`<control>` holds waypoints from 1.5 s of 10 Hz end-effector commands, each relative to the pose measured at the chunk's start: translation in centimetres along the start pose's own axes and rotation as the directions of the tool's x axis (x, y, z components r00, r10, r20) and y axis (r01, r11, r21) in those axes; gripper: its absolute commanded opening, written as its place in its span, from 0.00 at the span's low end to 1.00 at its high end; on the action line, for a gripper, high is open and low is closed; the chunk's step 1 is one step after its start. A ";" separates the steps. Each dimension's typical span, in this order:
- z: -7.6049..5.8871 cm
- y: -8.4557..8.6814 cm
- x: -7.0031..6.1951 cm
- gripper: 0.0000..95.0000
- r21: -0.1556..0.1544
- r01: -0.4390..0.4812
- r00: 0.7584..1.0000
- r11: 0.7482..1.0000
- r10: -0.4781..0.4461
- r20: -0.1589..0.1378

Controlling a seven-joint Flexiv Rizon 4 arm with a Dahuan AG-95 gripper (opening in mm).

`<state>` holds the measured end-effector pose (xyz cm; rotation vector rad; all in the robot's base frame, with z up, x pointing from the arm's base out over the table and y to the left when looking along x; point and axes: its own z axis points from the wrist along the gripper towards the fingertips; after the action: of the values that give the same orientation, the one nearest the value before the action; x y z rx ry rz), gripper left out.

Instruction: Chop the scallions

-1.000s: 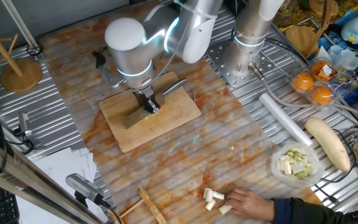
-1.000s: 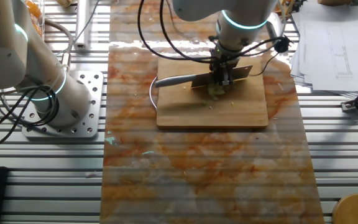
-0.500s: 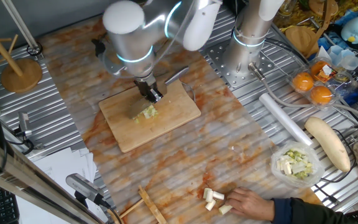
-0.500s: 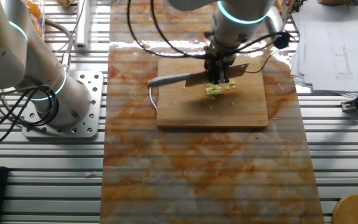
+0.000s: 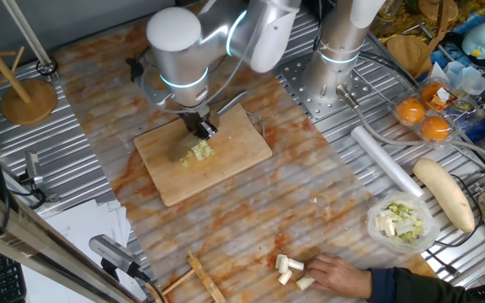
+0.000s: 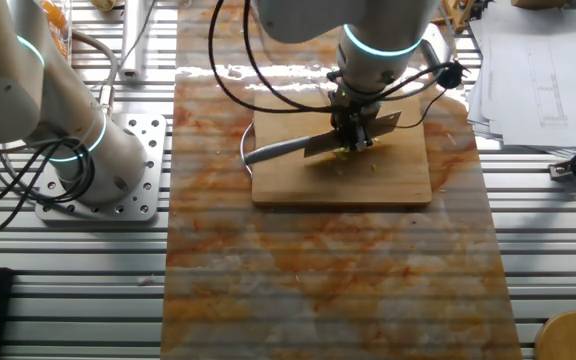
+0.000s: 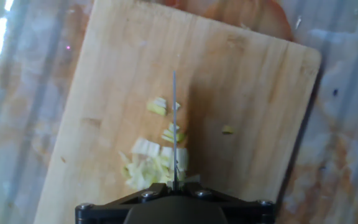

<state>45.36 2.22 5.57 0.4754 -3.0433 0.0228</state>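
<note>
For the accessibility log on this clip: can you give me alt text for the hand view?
Seen edge-on from above, a thin knife blade runs down the middle of a wooden cutting board, over a small heap of chopped pale green scallions. A few loose slivers lie further up and to the right of the blade. The dark end effector housing fills the bottom edge.

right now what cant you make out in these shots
- Claw fingers: in both fixed views the wrist and knife cover them; the hand view shows only its housing.
- Scallions: in the other fixed view the blade hides most.
- Person's hand: one fixed view, the arm partly cut off by the bottom edge.
</note>
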 end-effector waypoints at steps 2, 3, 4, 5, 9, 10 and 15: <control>0.9 -0.2 -0.6 0.00 -0.012 0.003 1.000 1.000 -0.003 0.002; 2.0 -0.2 -1.1 0.00 -0.016 0.005 1.000 1.000 -0.005 0.004; 2.6 -0.1 -1.5 0.00 -0.018 0.002 1.000 1.000 -0.002 0.003; 2.9 0.1 -1.9 0.00 -0.013 0.004 1.000 1.000 -0.004 -0.009; -2.1 0.4 0.4 0.00 -0.010 0.049 0.998 0.999 -0.049 -0.030; -2.2 0.6 0.4 0.00 -0.016 0.042 0.999 0.999 -0.042 -0.025; -0.5 1.3 -1.0 0.00 0.005 0.024 0.999 1.000 -0.024 -0.024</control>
<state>46.41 3.97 4.97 0.4907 -3.0269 0.0354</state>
